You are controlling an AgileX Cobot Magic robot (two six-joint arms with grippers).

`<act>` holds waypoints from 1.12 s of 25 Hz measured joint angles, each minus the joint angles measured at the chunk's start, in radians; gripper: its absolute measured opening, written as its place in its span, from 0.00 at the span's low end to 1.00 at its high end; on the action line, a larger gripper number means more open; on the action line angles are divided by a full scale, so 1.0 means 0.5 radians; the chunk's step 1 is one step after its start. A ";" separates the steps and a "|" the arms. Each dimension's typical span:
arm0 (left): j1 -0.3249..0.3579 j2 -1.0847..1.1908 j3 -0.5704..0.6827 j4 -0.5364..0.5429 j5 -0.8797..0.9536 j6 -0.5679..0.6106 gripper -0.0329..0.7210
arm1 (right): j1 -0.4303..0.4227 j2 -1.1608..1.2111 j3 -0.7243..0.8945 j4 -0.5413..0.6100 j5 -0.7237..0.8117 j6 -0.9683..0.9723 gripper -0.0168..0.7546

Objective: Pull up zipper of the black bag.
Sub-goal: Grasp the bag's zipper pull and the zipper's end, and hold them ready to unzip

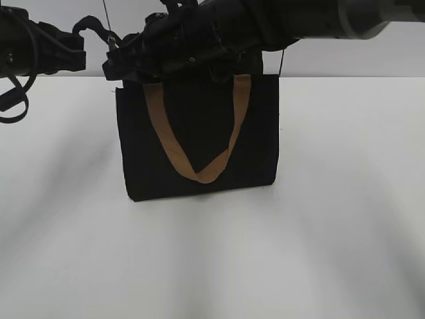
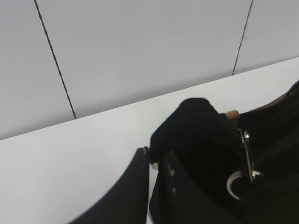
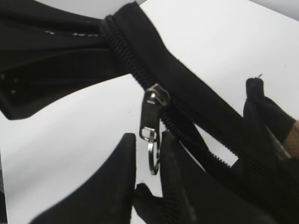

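The black bag stands upright on the white table, and its tan strap hangs in a V on its face. Both arms crowd its top left corner in the exterior view. In the left wrist view my left gripper is shut on the black fabric end of the zip line. The zipper shows to its right. In the right wrist view the silver zipper sits on the black zip line, and its pull ring hangs between the fingers of my right gripper. Those fingers stand narrowly apart, with a gap left of the ring.
The white table spreads around the bag, with a pale panelled wall behind it. The right arm reaches across the bag's top. The left gripper's black fingers show at the upper left of the right wrist view.
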 joint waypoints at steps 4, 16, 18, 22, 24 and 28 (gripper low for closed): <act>0.000 0.000 0.000 0.002 0.014 0.000 0.07 | -0.002 -0.006 0.000 0.001 0.015 0.000 0.04; 0.000 0.043 0.000 0.071 0.293 0.000 0.07 | -0.097 -0.116 0.000 -0.045 0.349 0.137 0.00; 0.000 0.043 0.000 0.088 0.341 0.000 0.07 | -0.116 -0.116 0.000 -0.076 0.377 0.195 0.00; 0.000 0.043 0.000 0.092 0.359 0.000 0.07 | -0.153 -0.116 0.000 -0.097 0.384 0.252 0.00; 0.000 0.043 0.000 0.094 0.372 0.000 0.07 | -0.184 -0.116 0.000 -0.122 0.384 0.257 0.00; 0.000 0.043 0.000 0.077 0.449 0.000 0.07 | -0.232 -0.116 0.000 -0.260 0.361 0.275 0.00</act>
